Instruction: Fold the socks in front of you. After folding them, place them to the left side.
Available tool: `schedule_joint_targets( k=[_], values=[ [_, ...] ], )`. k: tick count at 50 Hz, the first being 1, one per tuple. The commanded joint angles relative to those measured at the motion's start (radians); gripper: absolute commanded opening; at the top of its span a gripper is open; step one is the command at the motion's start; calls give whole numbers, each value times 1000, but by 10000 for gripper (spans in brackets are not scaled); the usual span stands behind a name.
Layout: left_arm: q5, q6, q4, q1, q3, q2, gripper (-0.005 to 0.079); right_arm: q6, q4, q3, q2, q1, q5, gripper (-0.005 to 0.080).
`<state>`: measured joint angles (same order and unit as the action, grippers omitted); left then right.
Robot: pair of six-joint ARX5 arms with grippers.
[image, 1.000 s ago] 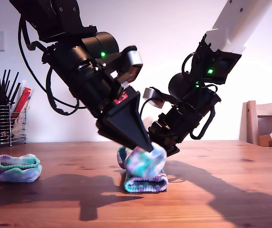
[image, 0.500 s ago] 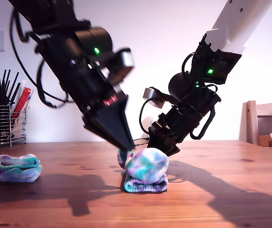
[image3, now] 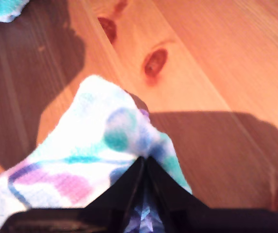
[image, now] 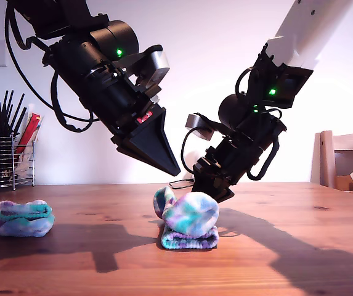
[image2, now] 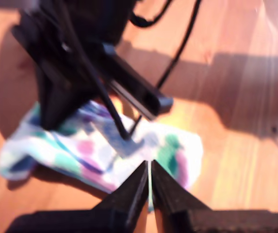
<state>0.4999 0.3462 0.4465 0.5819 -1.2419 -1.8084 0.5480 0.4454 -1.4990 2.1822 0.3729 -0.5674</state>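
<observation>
My first gripper (image2: 150, 167) hangs in the air just above the middle sock (image: 188, 219), its jaws pressed almost together with only a thin slit between them and nothing in them. My second gripper (image3: 146, 160) slants down onto the side of that sock nearer the exterior view's right, its jaws clenched on a pinch of the knit. The sock lies doubled over in a stacked bundle near the middle of the wooden table (image: 287, 246). Its layers lie flat, their long axis running roughly toward and away from the exterior camera, and a loose end stands up on the bundle's side toward the exterior view's left. The other sock (image: 21, 217) lies folded, low and flat, well apart at the exterior view's left, its length across that view.
</observation>
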Motion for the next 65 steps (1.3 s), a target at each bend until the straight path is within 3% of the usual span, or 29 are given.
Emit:
schedule_joint_targets(
  k=[1, 9, 21, 41, 65],
  values=[
    [5, 3, -19, 3, -2, -69, -19, 2, 18, 23, 37, -15, 28, -13],
    [35, -2, -82, 3, -2, -117, -19, 2, 16, 23, 37, -16, 29, -13],
    [199, -6, 3, 26, -1, -127, -19, 2, 8, 23, 37, -32, 45, -13],
    [84, -28, -66, 82, 3, -198, -19, -5, 71, 18, 36, -42, 30, -13],
    [83, -66, -143, 77, 3, -231, -19, 3, 122, 18, 12, -41, -10, -13]
  ],
)
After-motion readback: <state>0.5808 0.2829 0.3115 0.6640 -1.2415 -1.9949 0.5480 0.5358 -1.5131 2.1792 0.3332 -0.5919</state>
